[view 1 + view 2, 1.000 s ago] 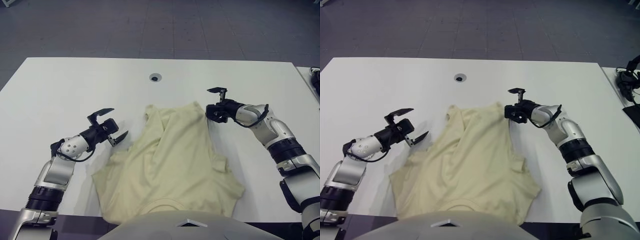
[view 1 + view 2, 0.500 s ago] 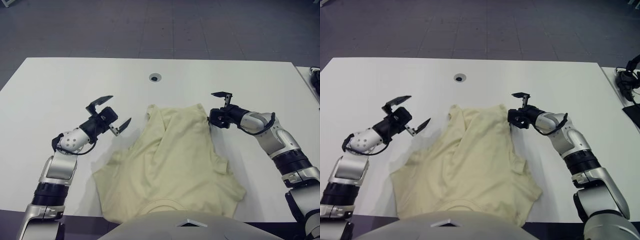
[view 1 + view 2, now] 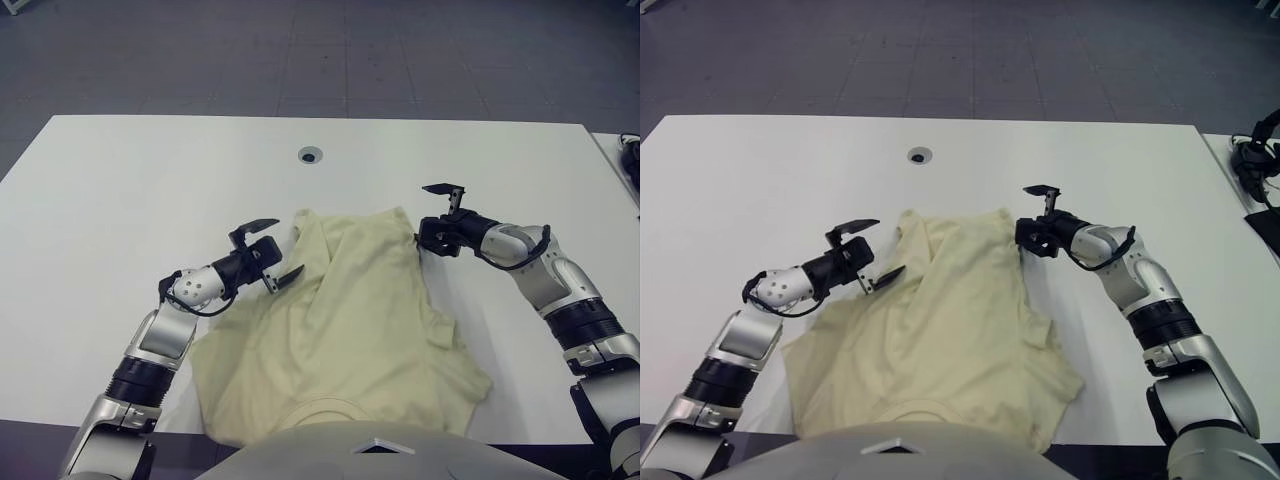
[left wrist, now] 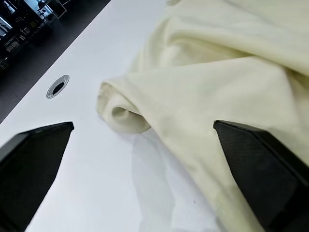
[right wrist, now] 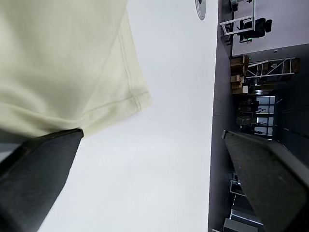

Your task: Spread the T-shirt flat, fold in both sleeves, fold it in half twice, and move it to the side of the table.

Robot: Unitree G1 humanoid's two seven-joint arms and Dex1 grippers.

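Observation:
A pale yellow T-shirt point(image 3: 345, 330) lies crumpled on the white table point(image 3: 120, 180), reaching from the middle to the near edge. My left gripper point(image 3: 278, 250) is open just above the shirt's far left part. In the left wrist view a rolled fold of the T-shirt point(image 4: 123, 113) lies between its fingers. My right gripper point(image 3: 437, 212) is open at the shirt's far right corner, one finger low beside the cloth and the other raised. The right wrist view shows the hemmed corner point(image 5: 137, 99) next to the lower finger.
A round cable hole point(image 3: 311, 155) sits in the table beyond the shirt. Dark gear point(image 3: 1250, 160) lies past the table's right edge. Bare white tabletop stretches to the left, right and far side of the shirt.
My left gripper has moved right, from beside the shirt to above its far left part, staying open. The right gripper shifted slightly right early on, then kept still.

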